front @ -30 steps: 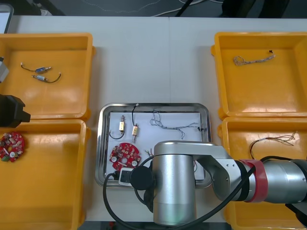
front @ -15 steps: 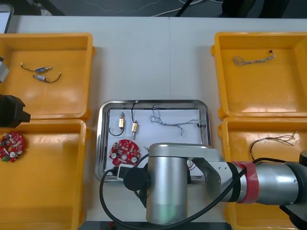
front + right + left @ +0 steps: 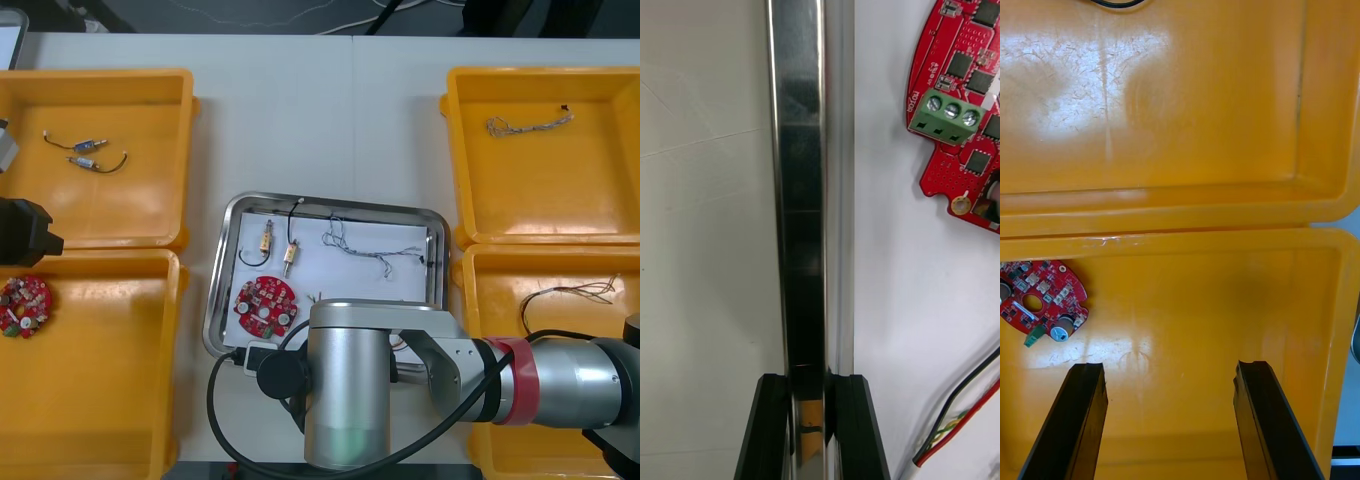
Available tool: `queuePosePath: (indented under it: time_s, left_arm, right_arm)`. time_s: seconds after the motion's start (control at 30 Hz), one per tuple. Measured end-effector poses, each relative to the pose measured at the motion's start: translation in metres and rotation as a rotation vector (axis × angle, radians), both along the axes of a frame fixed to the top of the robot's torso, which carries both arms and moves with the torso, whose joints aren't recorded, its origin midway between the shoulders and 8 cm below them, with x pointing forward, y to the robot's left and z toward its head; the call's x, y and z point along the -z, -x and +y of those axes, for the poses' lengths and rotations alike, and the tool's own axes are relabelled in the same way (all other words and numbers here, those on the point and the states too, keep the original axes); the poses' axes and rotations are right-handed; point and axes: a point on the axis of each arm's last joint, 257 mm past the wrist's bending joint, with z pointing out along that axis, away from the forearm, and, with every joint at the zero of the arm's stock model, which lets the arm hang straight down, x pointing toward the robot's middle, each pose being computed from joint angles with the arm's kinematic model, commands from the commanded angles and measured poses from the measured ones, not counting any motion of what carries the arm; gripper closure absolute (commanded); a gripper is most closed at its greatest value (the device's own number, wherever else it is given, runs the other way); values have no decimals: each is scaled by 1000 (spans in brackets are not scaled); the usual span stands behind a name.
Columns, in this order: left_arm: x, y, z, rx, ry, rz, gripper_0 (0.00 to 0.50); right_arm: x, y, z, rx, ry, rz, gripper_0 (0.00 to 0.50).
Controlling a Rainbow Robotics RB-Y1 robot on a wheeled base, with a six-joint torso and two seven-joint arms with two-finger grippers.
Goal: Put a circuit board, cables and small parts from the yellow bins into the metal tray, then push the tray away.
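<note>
The right arm point(image 3: 350, 390) hides the near rim of the metal tray point(image 3: 216, 300) (circuit board point(image 3: 944, 161) cropped in right wrist view)

The bins point(image 3: 100, 215) are yellow, the metal tray point(image 3: 350, 205) white inside, the circuit board point(image 3: 262, 305) red.

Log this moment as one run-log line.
right pincer: shut on metal tray rim | left pincer: open over near-left yellow bin | tray contents: circuit board, cables, small metal parts

An electronics workshop bench: light table point(image 3: 320, 120), yellow bins point(image 3: 100, 75), metal tray point(image 3: 340, 285), red circuit boards point(image 3: 264, 305).
</note>
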Motion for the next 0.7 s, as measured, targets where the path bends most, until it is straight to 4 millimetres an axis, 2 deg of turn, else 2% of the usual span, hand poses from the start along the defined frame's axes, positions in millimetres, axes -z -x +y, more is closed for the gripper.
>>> queuePosePath:
  time_s: [0.7]
  left_arm:
    - [0, 0, 0, 42, -25, 0, 0]
  right_arm:
    - [-35, -44, 5, -35, -16, -119, 500]
